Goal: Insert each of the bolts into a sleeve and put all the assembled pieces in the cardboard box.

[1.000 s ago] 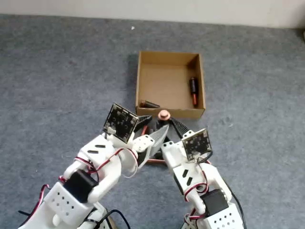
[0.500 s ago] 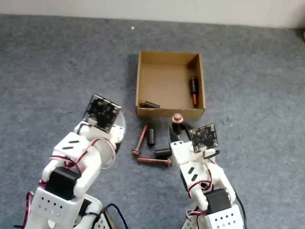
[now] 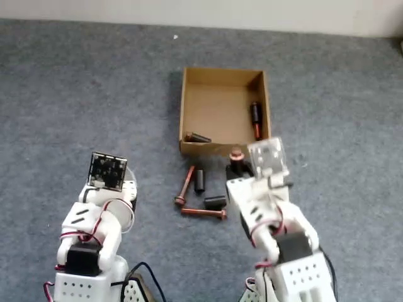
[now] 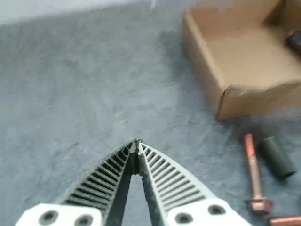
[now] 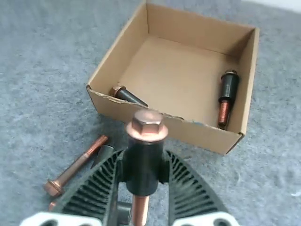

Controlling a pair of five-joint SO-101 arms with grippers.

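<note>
Right fingers are clamped on a sleeved bolt. It stands upright, copper hex head up, shank end poking out under the black sleeve. In the high view its head sits just outside the near wall of the cardboard box. That wall is straight ahead of the fingertips and its top edge is ragged. Can't tell how much height the piece has over the rim.

Left fingers are pressed together tip to tip, low over the tabletop. The box's near-left corner is ahead and to their right, well apart. Grey surface runs wide ahead of them and to their left.

Inside the box:
- second sleeved bolt lies along the right wall, beyond the right fingers
- third sleeved bolt leans in the near-left corner
- a broad stretch of box floor lies between the two

Loose parts lie between the two sets of fingers, closer to the right ones:
- slanted bolt, with a sleeve just beside it
- second sleeve, just left of the right fingers
- crosswise bolt, touching or nearly touching that sleeve, back toward the arm bases

Tight there, with the box wall close ahead.

The tabletop is covered in flat grey short-pile carpet. A pale wall strip runs along its far edge, past the box.
</note>
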